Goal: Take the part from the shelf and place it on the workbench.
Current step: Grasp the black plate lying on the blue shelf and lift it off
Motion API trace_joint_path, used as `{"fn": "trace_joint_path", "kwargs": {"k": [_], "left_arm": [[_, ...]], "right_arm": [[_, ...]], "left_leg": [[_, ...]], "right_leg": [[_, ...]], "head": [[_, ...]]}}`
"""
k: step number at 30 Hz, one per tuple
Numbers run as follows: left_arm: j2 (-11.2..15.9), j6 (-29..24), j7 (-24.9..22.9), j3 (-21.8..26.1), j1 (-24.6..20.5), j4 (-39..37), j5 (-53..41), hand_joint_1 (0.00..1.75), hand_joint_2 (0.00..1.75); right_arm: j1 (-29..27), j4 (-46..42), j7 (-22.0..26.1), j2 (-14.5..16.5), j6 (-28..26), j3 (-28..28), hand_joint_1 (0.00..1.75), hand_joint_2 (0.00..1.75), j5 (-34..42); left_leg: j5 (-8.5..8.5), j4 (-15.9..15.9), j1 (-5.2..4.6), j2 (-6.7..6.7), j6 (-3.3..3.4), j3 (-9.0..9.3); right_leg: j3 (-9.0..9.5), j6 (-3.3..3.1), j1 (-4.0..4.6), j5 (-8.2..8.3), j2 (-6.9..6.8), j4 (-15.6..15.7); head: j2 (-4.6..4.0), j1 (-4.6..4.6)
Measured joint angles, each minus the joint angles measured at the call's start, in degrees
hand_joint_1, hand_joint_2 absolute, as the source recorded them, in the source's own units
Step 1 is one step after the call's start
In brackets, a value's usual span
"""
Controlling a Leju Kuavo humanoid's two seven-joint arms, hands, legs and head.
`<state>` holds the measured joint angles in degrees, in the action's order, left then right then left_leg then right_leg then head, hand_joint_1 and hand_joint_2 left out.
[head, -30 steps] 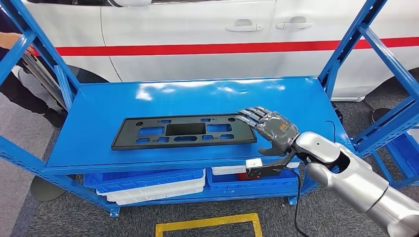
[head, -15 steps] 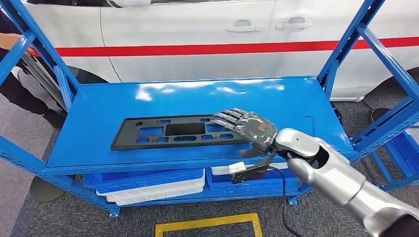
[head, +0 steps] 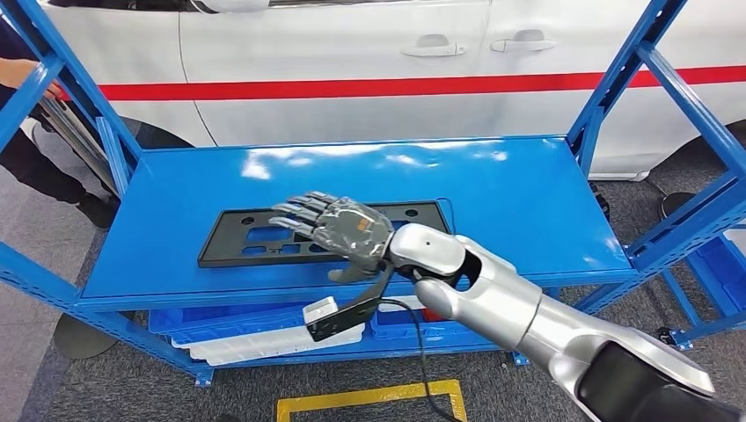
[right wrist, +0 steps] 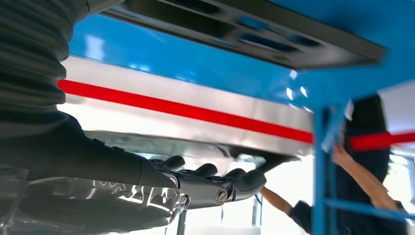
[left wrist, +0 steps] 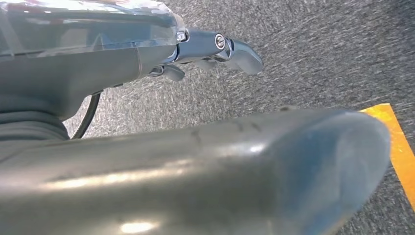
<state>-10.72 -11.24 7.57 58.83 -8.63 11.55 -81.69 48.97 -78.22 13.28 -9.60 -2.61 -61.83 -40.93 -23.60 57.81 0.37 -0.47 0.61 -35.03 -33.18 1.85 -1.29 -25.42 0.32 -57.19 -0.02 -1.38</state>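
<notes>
Part (head: 264,236): a flat black rectangular plate with several cut-out openings lay flat on the blue shelf (head: 519,202), toward the shelf's front edge and left of its centre. In the right wrist view the part (right wrist: 254,34) appeared as a dark slab against the blue shelf surface.

Right hand (head: 339,227): positioned over the middle of the part, palm down, fingers extended and spread toward the left. Nothing was held in it. Whether the fingers touched the part could not be determined. In the right wrist view the hand (right wrist: 195,183) showed dark fingers stretched out, apart from the part.

Left hand (left wrist: 210,49): seen in the left wrist view above grey carpet, with nothing in it; whether its fingers were spread or curled could not be determined.

Blue bins (head: 264,321) sat on the lower shelf level. A white car (head: 352,53) with a red stripe stood behind the shelf. A person (head: 26,149) stood at the far left.
</notes>
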Motion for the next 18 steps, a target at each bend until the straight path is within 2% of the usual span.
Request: {"fn": "trace_joint_path", "kwargs": {"k": [4, 7, 13, 18], "left_arm": [[-0.2, -0.1, -0.3, -0.1, -0.2, 0.0, 0.0, 0.0, 0.0], [-0.3, -0.2, -0.3, -0.1, -0.2, 0.0, 0.2, 0.0, 0.0], [-0.5, -0.1, -0.1, -0.2, -0.2, 0.0, -0.3, 0.0, 0.0], [-0.9, 0.2, -0.2, -0.6, -0.3, 0.0, -1.2, 0.0, 0.0]], "right_arm": [[0.2, 6.8, 0.5, 6.9, -5.5, -2.2, 0.0, 1.75, -0.4], [0.1, 11.2, 0.6, 11.0, -8.3, -3.6, 0.0, 1.75, -1.8], [0.2, 20.5, 0.6, 18.0, -8.8, -5.0, 0.0, 1.75, -3.5], [0.7, 29.9, 3.1, 22.6, -11.9, -5.4, 0.0, 1.75, -3.4]], "left_leg": [[0.02, 0.0, 0.03, -0.02, -0.02, 0.0], [0.02, 0.0, 0.04, -0.01, -0.03, 0.0], [0.01, 0.0, 0.03, -0.02, -0.03, -0.01], [0.02, 0.0, 0.02, -0.03, -0.03, 0.0]], "right_leg": [[0.0, -0.03, 0.03, -0.02, -0.04, 0.0], [-0.01, -0.05, 0.03, -0.04, -0.02, 0.0], [-0.01, -0.08, 0.02, -0.06, -0.03, 0.0], [0.0, -0.08, 0.01, -0.05, -0.04, 0.0]], "head": [[0.0, 0.0], [0.0, 0.0], [0.0, 0.0], [0.0, 0.0]]}}
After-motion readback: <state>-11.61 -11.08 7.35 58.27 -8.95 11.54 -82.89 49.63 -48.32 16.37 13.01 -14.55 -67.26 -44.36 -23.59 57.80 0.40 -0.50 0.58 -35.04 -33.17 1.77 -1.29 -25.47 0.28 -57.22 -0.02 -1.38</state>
